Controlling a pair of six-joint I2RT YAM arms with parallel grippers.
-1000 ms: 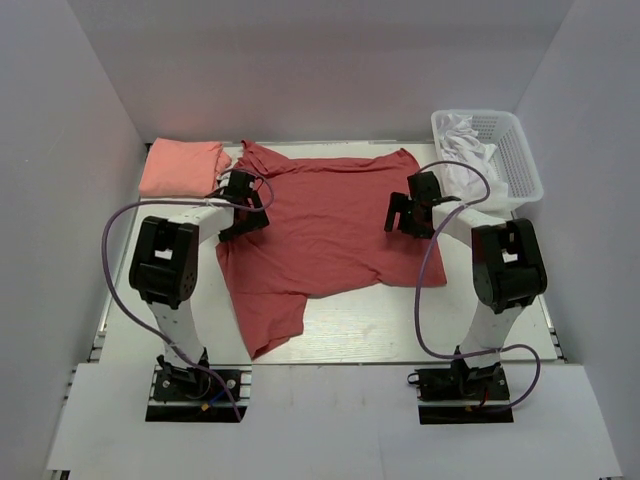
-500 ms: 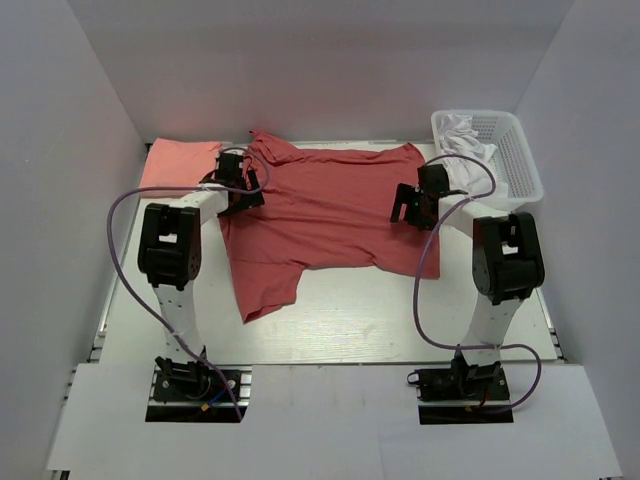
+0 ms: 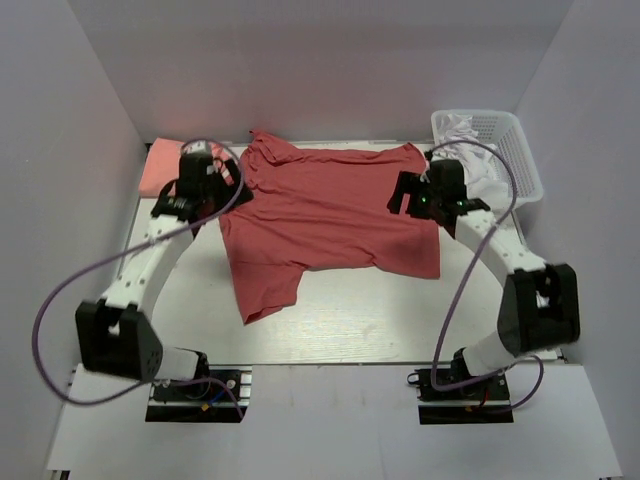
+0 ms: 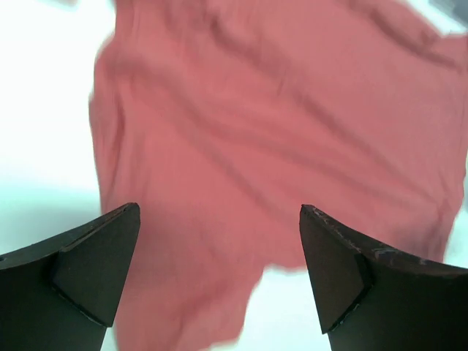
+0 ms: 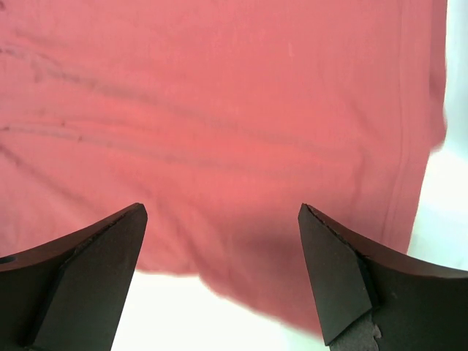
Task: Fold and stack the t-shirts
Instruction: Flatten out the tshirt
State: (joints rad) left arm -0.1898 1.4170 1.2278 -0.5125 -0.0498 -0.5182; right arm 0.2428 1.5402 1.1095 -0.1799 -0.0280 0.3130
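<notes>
Brick-red t-shirt (image 3: 330, 215) lies spread but rumpled; left and right jaws gape released, seemingly above it.

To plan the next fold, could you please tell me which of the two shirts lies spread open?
The large brick-red shirt in the middle; the salmon-pink shirt is a compact bundle at the far left.

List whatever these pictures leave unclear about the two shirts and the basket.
- Salmon-pink t-shirt, top view: the left arm covers its right side, so its folds cannot be judged.
- Brick-red t-shirt: both wrist views cut it off at their edges, and the left wrist view is blurred.
- White cloth in the basket, top view: too small and bunched to identify.
</notes>
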